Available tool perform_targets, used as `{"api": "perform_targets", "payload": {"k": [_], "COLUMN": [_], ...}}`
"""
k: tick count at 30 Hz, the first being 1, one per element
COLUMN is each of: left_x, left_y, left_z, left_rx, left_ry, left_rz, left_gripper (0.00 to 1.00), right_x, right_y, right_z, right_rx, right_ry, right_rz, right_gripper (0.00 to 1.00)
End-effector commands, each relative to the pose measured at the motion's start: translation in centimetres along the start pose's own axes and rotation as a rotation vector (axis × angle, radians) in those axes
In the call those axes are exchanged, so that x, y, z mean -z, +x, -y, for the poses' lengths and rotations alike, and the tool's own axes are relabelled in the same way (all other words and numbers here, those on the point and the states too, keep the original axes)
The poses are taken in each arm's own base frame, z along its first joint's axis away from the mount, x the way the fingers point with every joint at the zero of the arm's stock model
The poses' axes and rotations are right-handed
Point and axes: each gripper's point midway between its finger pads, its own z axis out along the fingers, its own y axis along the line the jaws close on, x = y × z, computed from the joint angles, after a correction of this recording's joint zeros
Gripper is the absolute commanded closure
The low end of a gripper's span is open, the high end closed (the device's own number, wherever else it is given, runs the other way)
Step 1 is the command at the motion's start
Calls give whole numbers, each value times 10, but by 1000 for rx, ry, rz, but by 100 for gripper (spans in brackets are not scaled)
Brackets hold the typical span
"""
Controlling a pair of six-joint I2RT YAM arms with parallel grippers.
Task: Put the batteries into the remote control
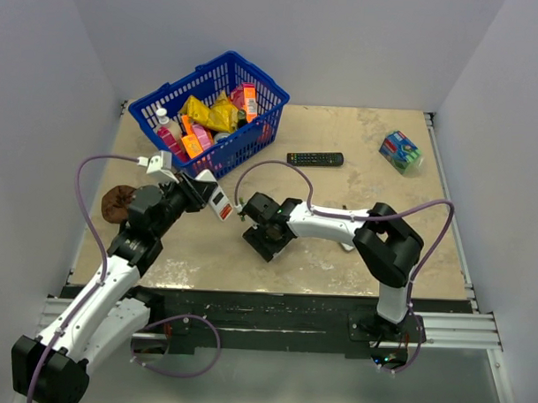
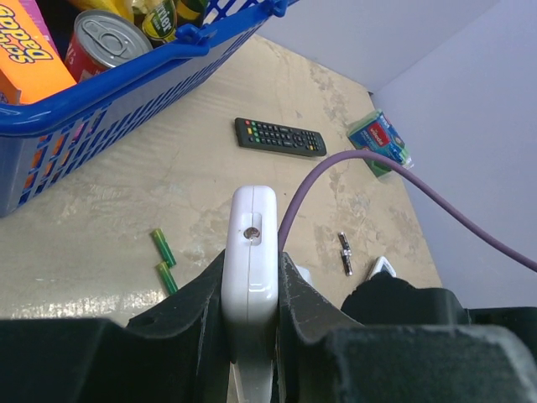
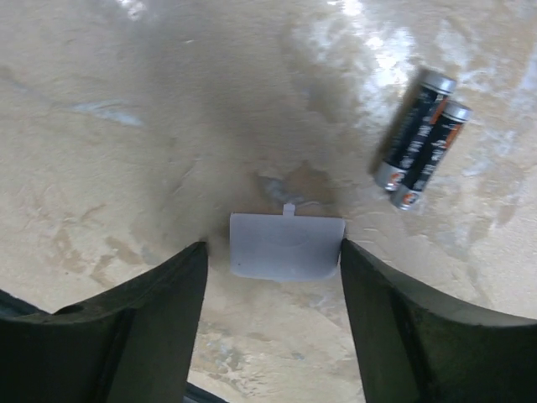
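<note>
Top external, mottled beige tabletop (image 1: 358,196), pale walls (image 1: 345,45), remote control (image 1: 220,202) gripped

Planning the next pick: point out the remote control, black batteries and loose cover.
remote control (image 2: 250,252), left wrist view, its white casing.
black batteries (image 3: 411,130), right wrist view, left battery's body.
cover (image 3: 287,246), right wrist view, its centre.

The table (image 3: 126,101) has a smooth, mottled beige surface with a semi-gloss sheen. The batteries (image 3: 413,130) carry glossy black wrap and bright metal end caps. The remote control (image 2: 250,252) is smooth white plastic. The right fingers (image 3: 143,327) are matt black plastic. The basket (image 2: 126,74) is glossy blue plastic.
</note>
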Motion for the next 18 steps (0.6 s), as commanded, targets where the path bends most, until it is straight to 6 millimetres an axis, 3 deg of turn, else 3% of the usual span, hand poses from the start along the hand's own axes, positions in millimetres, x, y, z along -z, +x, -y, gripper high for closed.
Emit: {"api": "perform_targets", "payload": {"k": [1, 3, 7, 18], "left_x": [2, 3, 7, 8], "left_y": [-20, -20, -23, -23], "left_z": [5, 0, -1, 0], "left_rx": [2, 8, 10, 16], "left_ry": [13, -11, -16, -18], "left_rz": [89, 99, 115, 115], "left_gripper": [100, 100, 100, 100], "right_x": [1, 3, 8, 9], "right_y": [-3, 0, 4, 21], "right_z": [-4, -1, 1, 0], "right_rx": [72, 73, 75, 53], "right_ry": [-4, 9, 15, -1], "right_rz": [1, -7, -11, -42], "right_gripper": [27, 20, 17, 25]}}
